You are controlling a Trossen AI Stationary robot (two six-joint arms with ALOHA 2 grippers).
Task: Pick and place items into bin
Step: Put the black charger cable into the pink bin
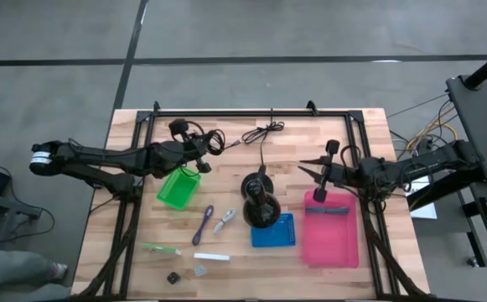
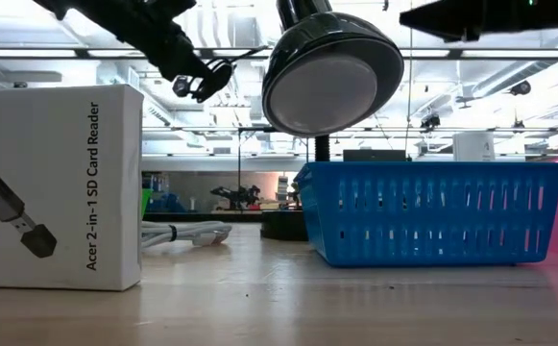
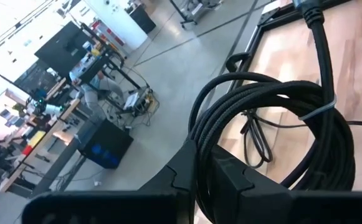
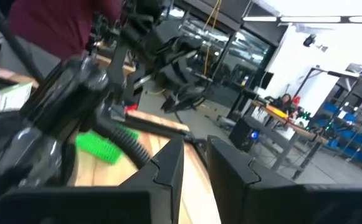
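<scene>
My left gripper [image 1: 203, 153] hangs above the far end of the green bin [image 1: 178, 186], shut on the black cable coil [image 1: 211, 141], which also shows high up in the low view [image 2: 202, 79]. My right gripper [image 1: 307, 169] is open and holds nothing, just beyond the far edge of the pink bin [image 1: 331, 243], where a teal cable bundle lies. On the table lie a purple tool [image 1: 203, 225], a grey-white piece [image 1: 224, 221], a green stick [image 1: 161, 249], a white stick [image 1: 211, 257] and two tiny cubes [image 1: 173, 277]. My left gripper pinches several strands of the cable coil's loop [image 3: 207, 163] between its two fingers [image 3: 246, 182]. The coil is lifted clear of the table and stands out beyond the fingertips, its loops bound by a thin tie [image 3: 318, 111].
A black desk lamp [image 1: 260, 201] rises mid-table beside the blue bin [image 1: 274, 229]. A long black cord [image 1: 264, 132] lies near the far edge. In the low view a white card-reader box [image 2: 53, 187] stands close by. A black frame rail [image 1: 251, 112] borders the table.
</scene>
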